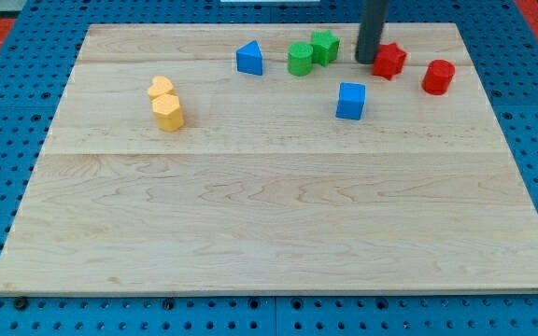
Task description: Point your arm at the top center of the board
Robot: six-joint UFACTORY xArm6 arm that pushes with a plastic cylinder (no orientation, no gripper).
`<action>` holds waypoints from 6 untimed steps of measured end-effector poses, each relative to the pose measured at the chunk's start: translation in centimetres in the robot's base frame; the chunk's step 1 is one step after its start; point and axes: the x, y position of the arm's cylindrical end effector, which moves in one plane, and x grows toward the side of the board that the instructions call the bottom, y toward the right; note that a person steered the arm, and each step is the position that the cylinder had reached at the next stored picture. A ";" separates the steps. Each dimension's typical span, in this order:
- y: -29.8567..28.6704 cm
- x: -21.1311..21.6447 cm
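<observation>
Board (278, 233): stiff, smooth wood, nothing to grasp (my tip (370, 62) has no jaws, holds nothing), red star block (389, 60) touching on its right, green blocks (311, 52) left.

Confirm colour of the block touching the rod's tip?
Red star block, beside my tip; camera view.

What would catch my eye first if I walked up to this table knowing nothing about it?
Probably the dark rod coming down from the view's top, my tip resting right beside the red star block. Around it, bright blocks line the top of the pale wooden board: two green blocks, a blue triangular block, a blue cube and a red cylinder. Off at the view's left, two yellow blocks sit touching.
</observation>
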 end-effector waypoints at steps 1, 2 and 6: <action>4.5 0.0; 2.7 -0.6; -6.9 -7.7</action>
